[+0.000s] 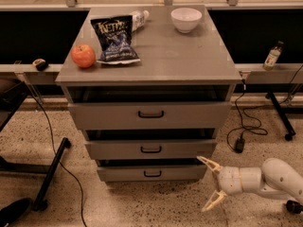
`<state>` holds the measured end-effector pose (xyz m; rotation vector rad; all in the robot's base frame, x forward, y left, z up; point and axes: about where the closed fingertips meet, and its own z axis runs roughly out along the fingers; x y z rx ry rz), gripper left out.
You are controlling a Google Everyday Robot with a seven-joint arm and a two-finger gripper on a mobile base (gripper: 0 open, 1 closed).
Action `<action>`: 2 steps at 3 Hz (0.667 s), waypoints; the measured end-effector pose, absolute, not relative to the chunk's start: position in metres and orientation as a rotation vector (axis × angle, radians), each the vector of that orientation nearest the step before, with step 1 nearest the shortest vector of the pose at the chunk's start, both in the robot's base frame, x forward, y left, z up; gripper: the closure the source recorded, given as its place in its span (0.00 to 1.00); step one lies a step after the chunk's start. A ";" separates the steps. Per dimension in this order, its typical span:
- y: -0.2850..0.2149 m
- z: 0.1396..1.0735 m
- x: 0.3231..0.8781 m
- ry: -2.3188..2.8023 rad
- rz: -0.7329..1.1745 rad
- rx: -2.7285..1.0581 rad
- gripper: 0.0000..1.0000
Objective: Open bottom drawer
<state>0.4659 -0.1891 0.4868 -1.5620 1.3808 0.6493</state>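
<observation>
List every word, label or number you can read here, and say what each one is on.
"Kettle": white brand lettering on the dark chip bag; its smaller print is too blurred to read.
Label on the lying bottle behind the bag: unreadable.
Label on the standing bottle on the right ledge: unreadable.
No text on the bottom drawer or on the open end effector beside its right end.

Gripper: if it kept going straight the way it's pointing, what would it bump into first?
Probably the bottom drawer. The open gripper sits low at the right, pointing left at that drawer's right end. Depth is hard to judge, so it could slide past in front.
</observation>
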 end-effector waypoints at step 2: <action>-0.183 0.421 0.497 1.499 0.528 -1.633 0.00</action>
